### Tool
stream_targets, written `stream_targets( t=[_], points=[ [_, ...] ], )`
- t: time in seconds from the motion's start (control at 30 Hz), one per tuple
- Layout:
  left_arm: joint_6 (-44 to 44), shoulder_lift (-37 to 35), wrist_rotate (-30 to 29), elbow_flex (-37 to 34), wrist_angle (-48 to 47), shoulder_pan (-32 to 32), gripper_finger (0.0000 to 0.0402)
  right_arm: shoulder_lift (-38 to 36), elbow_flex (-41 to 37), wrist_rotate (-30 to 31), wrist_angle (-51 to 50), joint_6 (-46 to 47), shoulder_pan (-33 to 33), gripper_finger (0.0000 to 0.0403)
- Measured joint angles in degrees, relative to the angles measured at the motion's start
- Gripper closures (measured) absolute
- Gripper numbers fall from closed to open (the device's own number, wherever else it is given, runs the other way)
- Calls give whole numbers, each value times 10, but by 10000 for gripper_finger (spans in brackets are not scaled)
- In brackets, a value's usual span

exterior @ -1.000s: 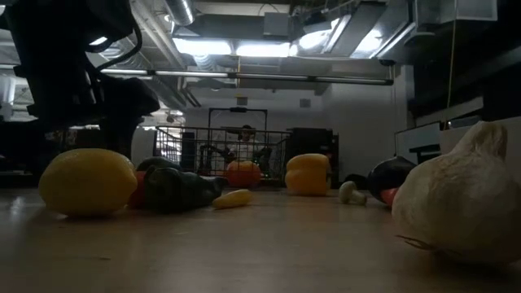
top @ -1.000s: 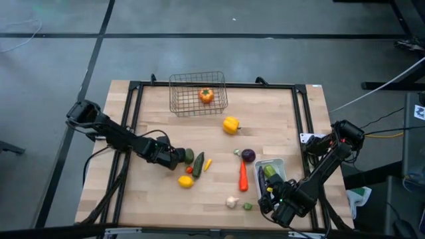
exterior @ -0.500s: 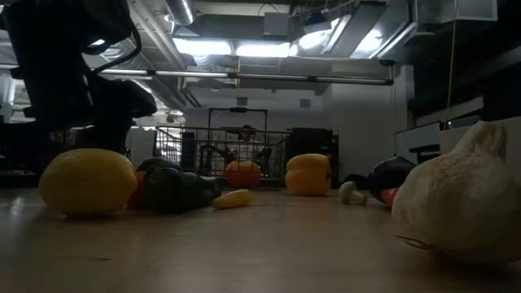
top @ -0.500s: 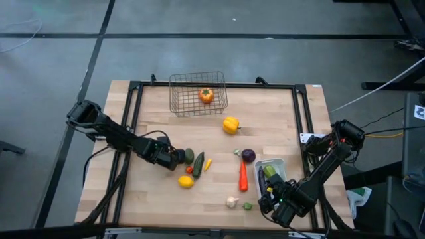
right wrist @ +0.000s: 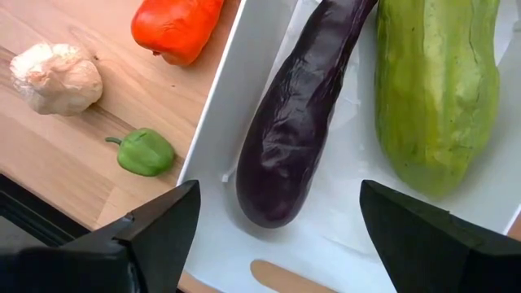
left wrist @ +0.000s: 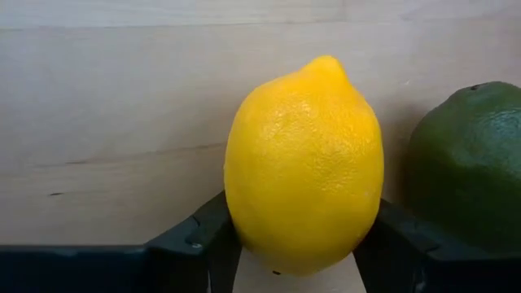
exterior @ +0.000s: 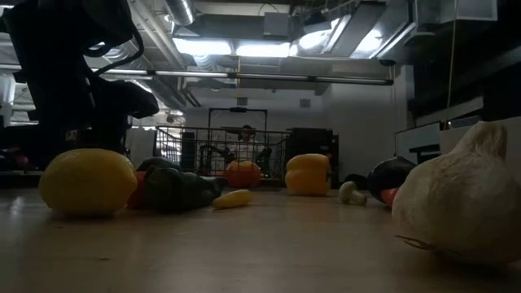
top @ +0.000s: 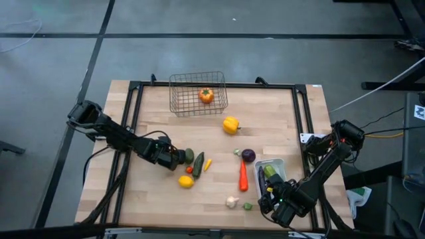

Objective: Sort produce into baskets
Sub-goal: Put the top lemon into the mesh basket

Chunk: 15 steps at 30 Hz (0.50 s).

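Bright yellow, pebbly lemon is sitting between the left gripper's 2 fingers, clamped on it.

Grey floor, ceiling striplights, wood table.

**Produce spread across the table, two baskets partly filled**

A wire mesh basket is standing at the far middle of the table, holding an orange tomato. A yellow pepper is lying just in front of it. Nearer the middle, a round purple eggplant is sitting beside an orange carrot. A white tray is holding a long purple eggplant and a green cucumber side by side. A white garlic and a small green pepper are lying just outside it. A lemon is sitting between the left gripper's fingers, with a green fruit beside it.
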Motion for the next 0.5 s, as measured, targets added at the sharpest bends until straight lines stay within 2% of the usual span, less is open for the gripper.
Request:
stream_targets(
  t=[0.2, 0.5],
  points=[
    [22, -30, -16, -1, -3, 5, 211, 0, 0, 0, 0, 0, 0, 65],
    [103, -168, -28, 2, -16, 49, 215, 0, 0, 1, -1, 0, 0, 65]
  ],
)
